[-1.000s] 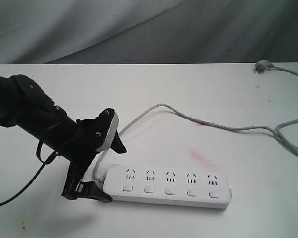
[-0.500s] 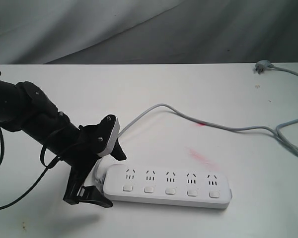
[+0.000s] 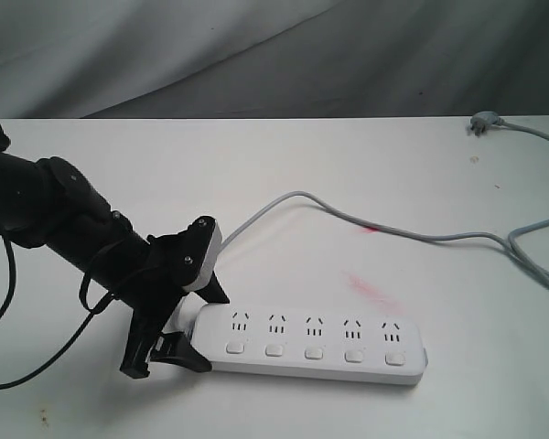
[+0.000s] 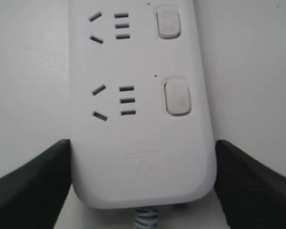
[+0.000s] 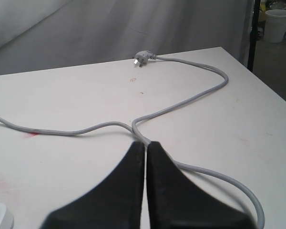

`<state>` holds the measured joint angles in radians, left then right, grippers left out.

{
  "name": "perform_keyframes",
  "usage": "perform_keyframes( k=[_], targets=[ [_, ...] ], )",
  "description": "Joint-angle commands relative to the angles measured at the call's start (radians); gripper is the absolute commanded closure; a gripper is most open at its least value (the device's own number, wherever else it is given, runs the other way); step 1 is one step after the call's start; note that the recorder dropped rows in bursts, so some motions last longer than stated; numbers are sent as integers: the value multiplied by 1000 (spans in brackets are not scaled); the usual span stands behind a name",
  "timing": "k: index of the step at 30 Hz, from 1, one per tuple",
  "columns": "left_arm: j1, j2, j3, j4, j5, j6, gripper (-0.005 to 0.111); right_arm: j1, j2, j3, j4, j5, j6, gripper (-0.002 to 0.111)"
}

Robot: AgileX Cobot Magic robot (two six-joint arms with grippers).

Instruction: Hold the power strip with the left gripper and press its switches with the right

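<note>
The white power strip (image 3: 320, 343) lies flat near the table's front, its five switches (image 3: 313, 351) in a row along its near side. My left gripper (image 3: 210, 329) is closed on the strip's cord end, one black finger on each long side. In the left wrist view the power strip (image 4: 143, 95) fills the space between the fingers (image 4: 33, 181), which sit right at its edges, and two switches (image 4: 177, 97) show. My right gripper (image 5: 146, 143) is shut on nothing, above the bare table; it does not appear in the exterior view.
The grey cord (image 3: 348, 218) loops from the strip's left end across the table to the right edge, and its plug (image 3: 483, 122) lies at the far right corner. Red smears (image 3: 371, 291) mark the table behind the strip. The cord (image 5: 181, 102) runs just beyond the right fingers.
My left gripper has slid forward and down toward the strip, so its fingers now reach along both sides of the cord end. The strip has not moved.
</note>
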<state>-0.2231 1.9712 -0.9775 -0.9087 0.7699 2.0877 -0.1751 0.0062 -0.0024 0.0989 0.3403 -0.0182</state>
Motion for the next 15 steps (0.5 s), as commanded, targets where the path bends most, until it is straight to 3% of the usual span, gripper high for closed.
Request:
perform_keyframes(
  k=[1,2,15],
  targets=[
    [-5,0,-5,-8,-34,6,99,5,-6,2,-3,-7,1,106],
    [-5,0,-5,-8,-38,6,107,5,-6,2,-3,-7,1,106],
    [-5,0,-5,-8,-38,6,107,5,-6,2,-3,-7,1,106]
  ],
)
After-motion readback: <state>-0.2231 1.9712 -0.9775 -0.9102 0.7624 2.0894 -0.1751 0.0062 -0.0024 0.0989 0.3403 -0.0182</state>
